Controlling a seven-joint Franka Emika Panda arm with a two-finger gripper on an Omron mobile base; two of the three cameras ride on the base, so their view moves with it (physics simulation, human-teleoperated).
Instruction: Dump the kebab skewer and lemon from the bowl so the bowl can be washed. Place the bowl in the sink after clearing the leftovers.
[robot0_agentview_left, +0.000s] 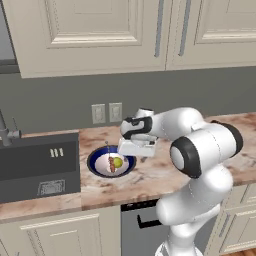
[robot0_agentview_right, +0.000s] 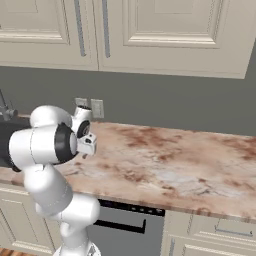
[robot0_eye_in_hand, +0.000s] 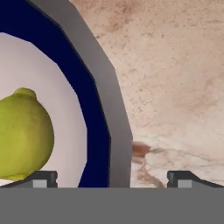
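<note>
The bowl (robot0_agentview_left: 97, 161), dark blue with a white inside, rests on the marble counter just right of the sink (robot0_agentview_left: 30, 165). In it lie the kebab skewer (robot0_agentview_left: 111, 165) and the yellow-green lemon (robot0_agentview_left: 118, 162). My gripper (robot0_agentview_left: 134, 154) hangs over the bowl's right edge, pointing down. In the hand view my gripper (robot0_eye_in_hand: 113, 179) is open, and the bowl's rim (robot0_eye_in_hand: 98, 131) runs up between the two tips. One tip is over the white inside near the lemon (robot0_eye_in_hand: 24, 135), the other over the counter (robot0_eye_in_hand: 175, 65). Nothing is held.
The sink has a slatted insert (robot0_agentview_left: 50, 187) at its front and a grey faucet (robot0_agentview_left: 6, 132) at the far left. Two wall outlets (robot0_agentview_left: 107, 113) sit behind the bowl. Bare counter (robot0_agentview_right: 165, 160) stretches to the right. A dishwasher front (robot0_agentview_left: 140, 220) is below the counter edge.
</note>
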